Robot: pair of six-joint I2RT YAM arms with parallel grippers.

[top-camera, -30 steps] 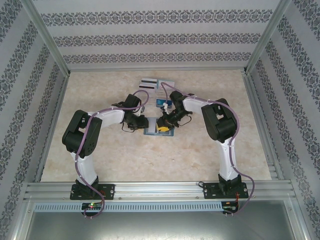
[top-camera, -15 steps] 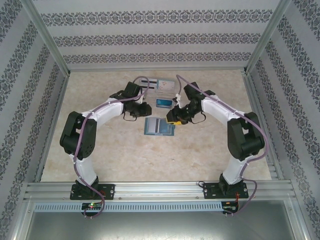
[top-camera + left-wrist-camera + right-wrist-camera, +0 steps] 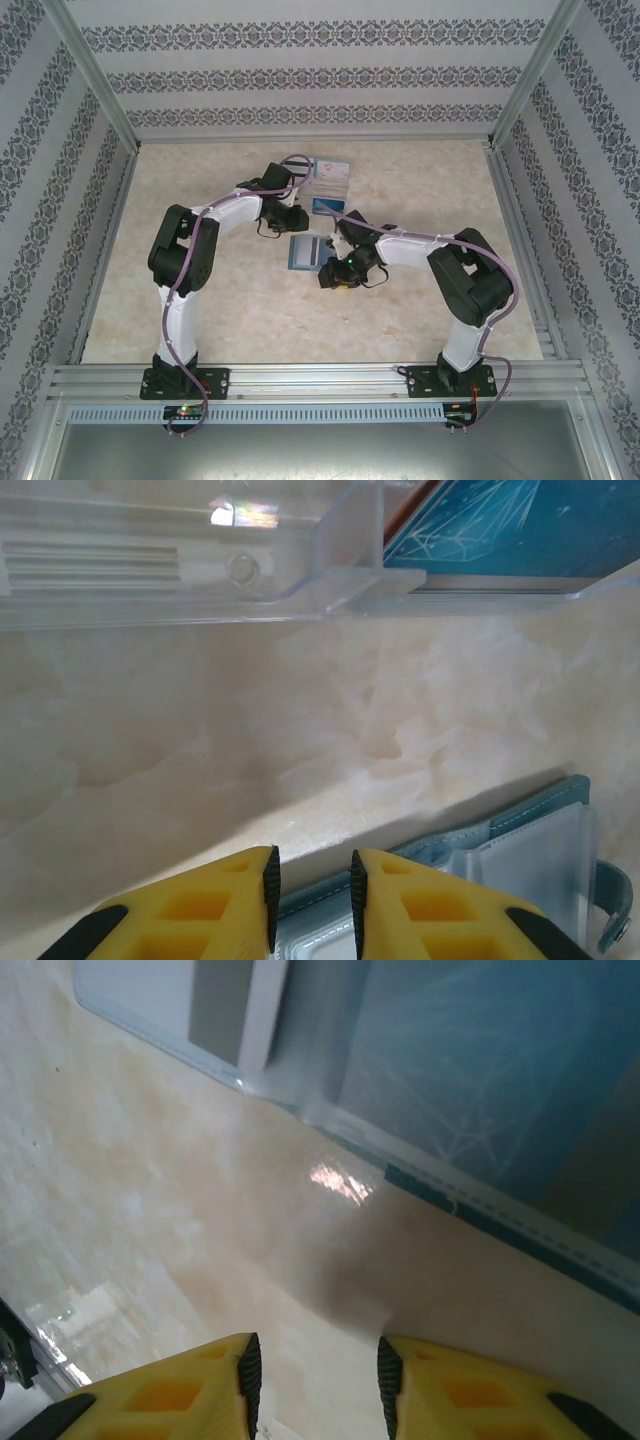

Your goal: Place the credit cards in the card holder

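The teal card holder (image 3: 305, 250) lies open on the table, with its clear pockets facing up. A blue credit card (image 3: 470, 1080) and a white striped one (image 3: 225, 1000) sit under those pockets. Another blue credit card (image 3: 325, 205) lies in the clear tray (image 3: 328, 172); it is also in the left wrist view (image 3: 490, 525). My left gripper (image 3: 293, 222) hovers between tray and holder, its jaws a narrow gap apart with nothing in them (image 3: 312, 900). My right gripper (image 3: 327, 269) is low at the holder's near right corner, open and empty (image 3: 318, 1390).
The clear compartmented tray's wall (image 3: 200, 590) stands just ahead of my left fingers. The holder's snap tab (image 3: 612, 910) sticks out at its side. Bare marble table (image 3: 230, 310) spreads to the left and front, inside metal frame rails (image 3: 320, 375).
My right gripper left the holder, swung back to the right, then came down at the holder's near right corner. My left gripper moved from the holder's left edge toward the tray.
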